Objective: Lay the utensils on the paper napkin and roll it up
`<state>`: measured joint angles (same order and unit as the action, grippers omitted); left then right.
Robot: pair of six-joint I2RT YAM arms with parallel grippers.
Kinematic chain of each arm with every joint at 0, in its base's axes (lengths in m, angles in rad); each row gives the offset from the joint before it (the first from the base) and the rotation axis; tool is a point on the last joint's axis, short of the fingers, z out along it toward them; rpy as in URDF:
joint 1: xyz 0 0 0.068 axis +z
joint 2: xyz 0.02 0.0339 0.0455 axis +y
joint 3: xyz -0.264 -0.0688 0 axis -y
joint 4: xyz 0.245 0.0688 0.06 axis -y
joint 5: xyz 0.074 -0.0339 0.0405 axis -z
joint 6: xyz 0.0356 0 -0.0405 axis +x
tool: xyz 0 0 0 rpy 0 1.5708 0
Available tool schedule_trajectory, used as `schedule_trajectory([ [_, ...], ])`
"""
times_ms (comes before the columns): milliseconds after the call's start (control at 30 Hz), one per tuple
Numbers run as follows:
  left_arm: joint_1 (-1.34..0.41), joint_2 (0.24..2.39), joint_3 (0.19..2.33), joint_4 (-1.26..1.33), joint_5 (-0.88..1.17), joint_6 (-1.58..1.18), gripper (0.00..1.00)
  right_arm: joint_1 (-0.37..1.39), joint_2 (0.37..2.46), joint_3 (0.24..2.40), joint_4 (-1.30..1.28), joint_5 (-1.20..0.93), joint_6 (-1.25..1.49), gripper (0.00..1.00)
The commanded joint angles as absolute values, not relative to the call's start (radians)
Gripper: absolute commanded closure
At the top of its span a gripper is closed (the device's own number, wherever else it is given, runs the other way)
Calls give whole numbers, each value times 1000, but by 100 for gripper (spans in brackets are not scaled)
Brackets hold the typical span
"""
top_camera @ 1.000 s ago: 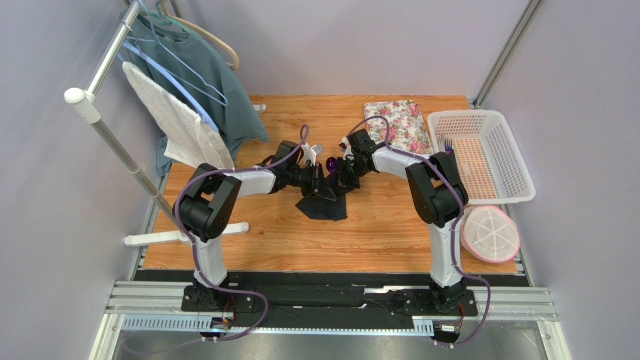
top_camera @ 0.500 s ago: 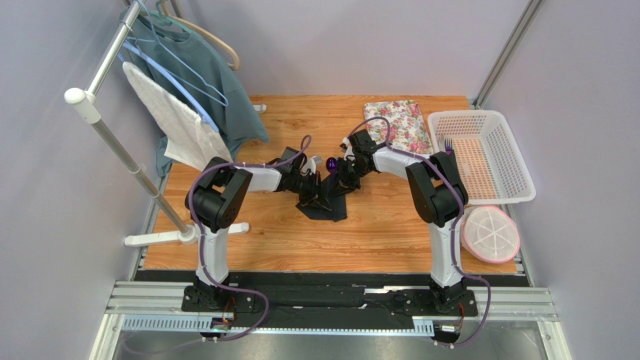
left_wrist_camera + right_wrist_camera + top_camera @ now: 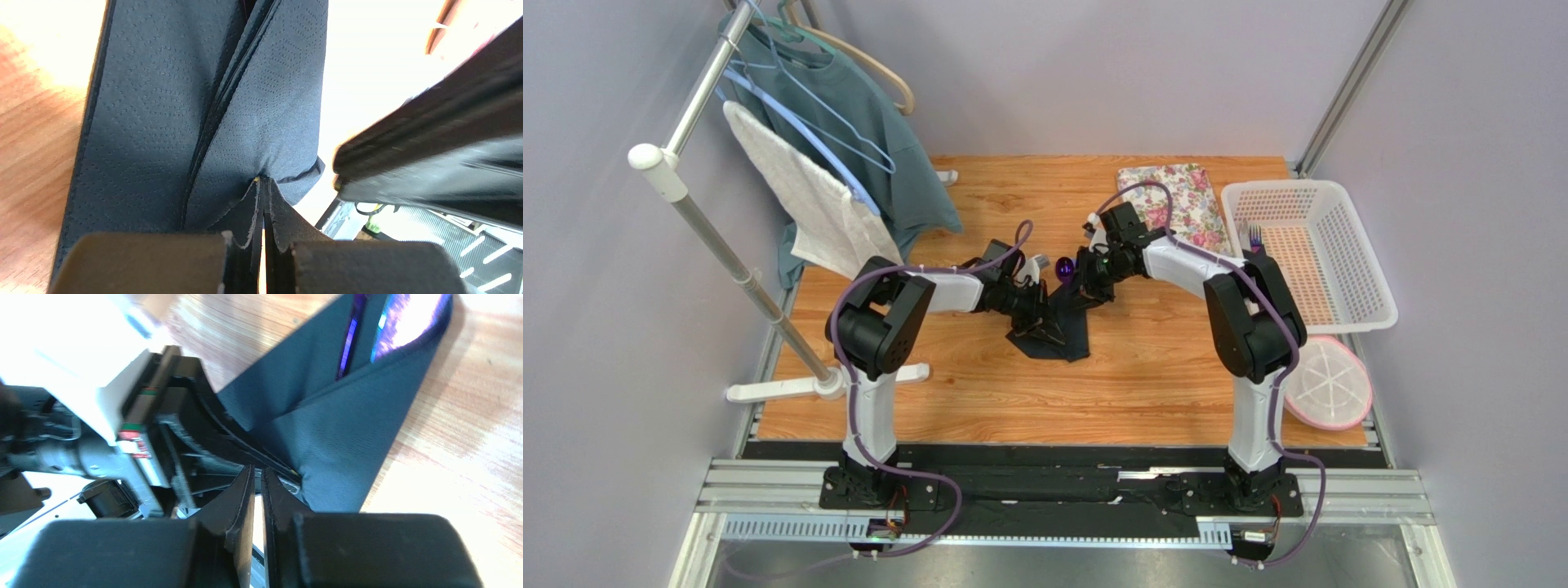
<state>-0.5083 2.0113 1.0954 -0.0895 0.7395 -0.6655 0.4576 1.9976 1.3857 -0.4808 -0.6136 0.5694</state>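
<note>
Black paper sat at the middle of the scene. From above, one paper napkin [image 3: 1063, 341] lay in the middle of the wooden table [image 3: 1161, 368], folded into a loose wedge rather than a roll, with both arms bent over it. The round bowl of one purple spoon [image 3: 1064, 265] poked out past its far end. The left gripper [image 3: 1037, 321] rested on the napkin's left part, and the right gripper [image 3: 1078, 292] hung near the spoon end. Well apart on the right were one floral mat [image 3: 1179, 202], one white basket [image 3: 1308, 186] and one round lid [image 3: 1326, 380]. What looked like one purple fork [image 3: 1255, 230] stood against the basket's left wall. One clothes rack [image 3: 683, 172] stood at the left.

In the left wrist view, the left gripper [image 3: 263, 205] was clamped tight on a pinched-up tuck of the napkin [image 3: 270, 104], whose layers fanned away from the pinch.

In the right wrist view, the right gripper [image 3: 258, 490] had its jaws a sliver apart with light between them. It gripped nothing, and its tips were just beside the napkin's [image 3: 350, 435] edge. Inside the fold a slim purple stripe and a broader glossy patch showed the utensils [image 3: 402, 315], though I could not tell whether they were one piece or two.

I judged the job roughly half done. At least the spoon was on the paper and the paper was folded over it. The apparent fork in the basket and the whole of the rolling were left to do.
</note>
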Motion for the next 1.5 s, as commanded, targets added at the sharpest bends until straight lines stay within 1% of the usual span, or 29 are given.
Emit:
schedule_trajectory([
  [0, -508, 2000, 1100, -140, 675, -609, 100, 472, 2040, 1362, -454, -598, 577, 89],
  [200, -508, 1950, 1089, -123, 707, -578, 100, 471, 2109, 1341, -454, -546, 538, 93],
  [333, -509, 1878, 1031, 21, 768, -595, 87, 465, 2123, 1302, -457, -546, 541, 94],
  [433, -518, 1855, 1025, 67, 802, -623, 82, 462, 2118, 1278, -454, -546, 549, 95],
  [567, -535, 1870, 1032, 115, 818, -666, 81, 457, 2114, 1272, -453, -551, 561, 95],
  [667, -543, 1908, 1049, 101, 796, -689, 82, 454, 2112, 1273, -453, -561, 569, 95],
  [700, -543, 1933, 1052, 69, 787, -693, 83, 453, 2114, 1272, -453, -564, 569, 95],
  [733, -543, 1945, 1064, 48, 775, -689, 87, 449, 2114, 1272, -451, -565, 571, 95],
  [833, -541, 1983, 1072, -24, 727, -673, 91, 445, 2109, 1270, -453, -568, 574, 95],
  [1000, -541, 2032, 1118, -135, 690, -641, 96, 442, 2097, 1258, -446, -575, 587, 95],
  [1100, -541, 2036, 1127, -161, 683, -629, 98, 440, 2083, 1282, -440, -604, 584, 93],
  [1333, -541, 2026, 1126, -189, 670, -611, 100, 422, 1981, 1390, -462, -660, 571, 76],
  [1467, -541, 2026, 1126, -186, 670, -612, 100, 422, 1965, 1413, -505, -654, 554, 76],
])
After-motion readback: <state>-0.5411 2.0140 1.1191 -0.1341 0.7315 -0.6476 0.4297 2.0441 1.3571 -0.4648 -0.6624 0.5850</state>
